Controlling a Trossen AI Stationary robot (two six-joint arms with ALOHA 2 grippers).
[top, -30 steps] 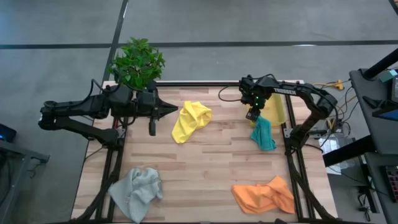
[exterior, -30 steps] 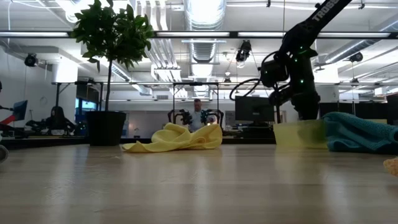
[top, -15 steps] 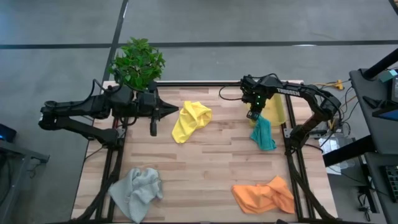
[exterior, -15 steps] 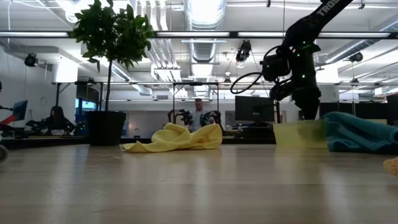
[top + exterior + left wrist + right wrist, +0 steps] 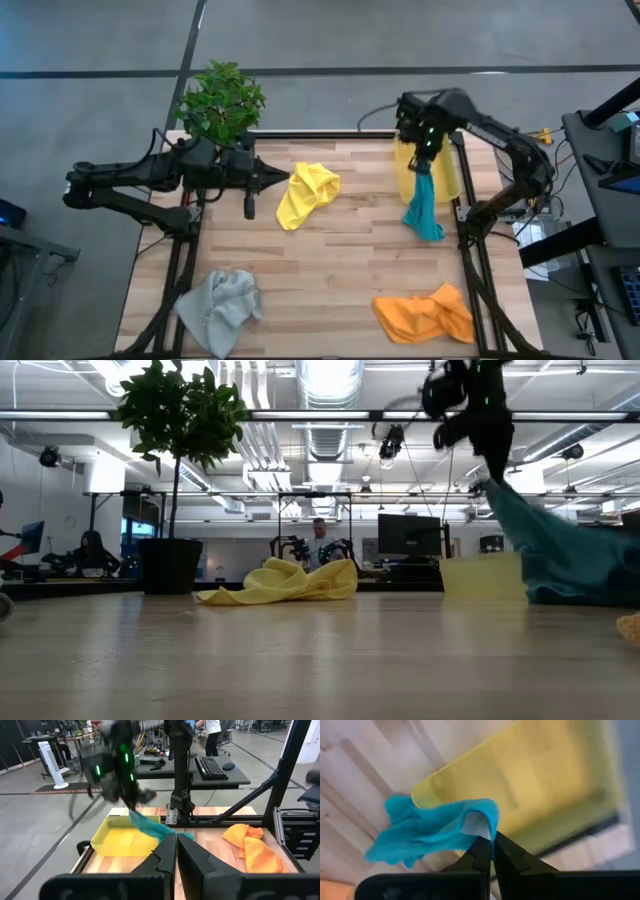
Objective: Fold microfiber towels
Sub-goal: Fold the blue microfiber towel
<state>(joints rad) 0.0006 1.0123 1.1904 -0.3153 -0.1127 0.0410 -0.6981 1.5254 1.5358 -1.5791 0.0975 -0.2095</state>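
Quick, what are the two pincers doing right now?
Left pincer: closed, holding nothing.
Right pincer: closed on the teal towel, lifting it above the yellow bin.

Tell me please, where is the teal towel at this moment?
In the high view, the teal towel is on the table's right side, beside the yellow bin. The right gripper pinches its top edge and holds it up; its lower end reaches the table.

In the low view the crumpled orange microfiber towel (image 5: 632, 626) is cut off by the right edge, and the dark right arm's gripper (image 5: 478, 420) is smeared by blur.
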